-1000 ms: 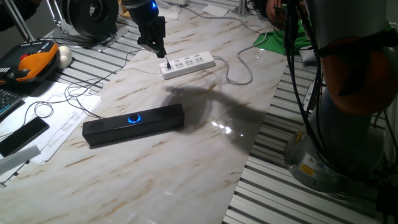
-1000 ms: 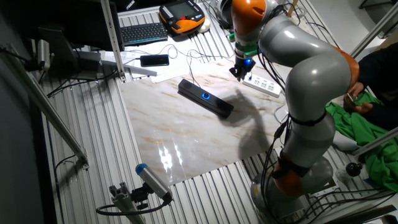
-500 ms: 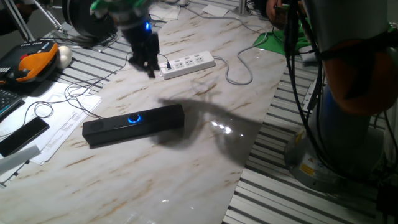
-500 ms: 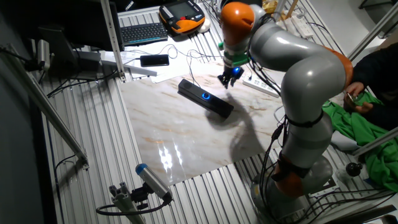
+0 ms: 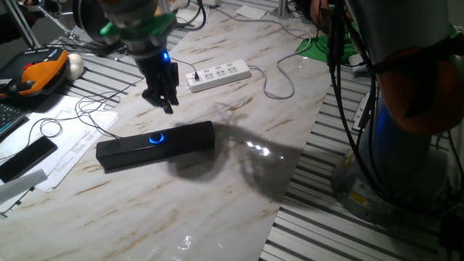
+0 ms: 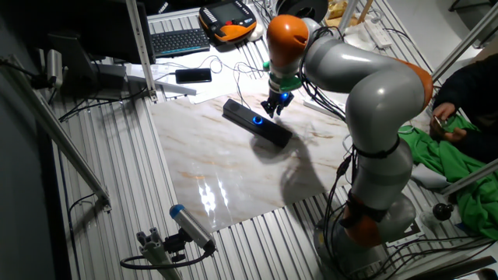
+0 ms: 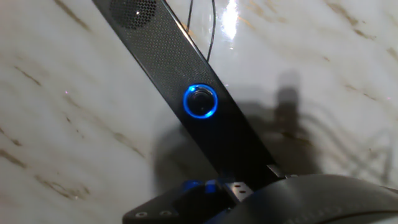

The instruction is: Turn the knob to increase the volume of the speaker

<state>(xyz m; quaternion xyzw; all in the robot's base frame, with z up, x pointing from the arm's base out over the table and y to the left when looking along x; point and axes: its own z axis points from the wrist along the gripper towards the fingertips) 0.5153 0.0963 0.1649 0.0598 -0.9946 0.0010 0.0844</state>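
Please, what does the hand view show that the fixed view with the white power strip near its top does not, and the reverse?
Only the hand view shows the perforated grille of the long black speaker close up. Only the fixed view shows the two-finger gripper hanging above the speaker, the white power strip and the orange-and-black device. Both show the small round knob with its glowing blue ring and the marble tabletop.

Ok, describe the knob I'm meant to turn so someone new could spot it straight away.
On the marble table lies a long black speaker, just below the hand and apart from the white power strip. The knob sits at the middle of the speaker's length. It is a small round dial ringed by glowing blue light, the only lit spot on the bar.
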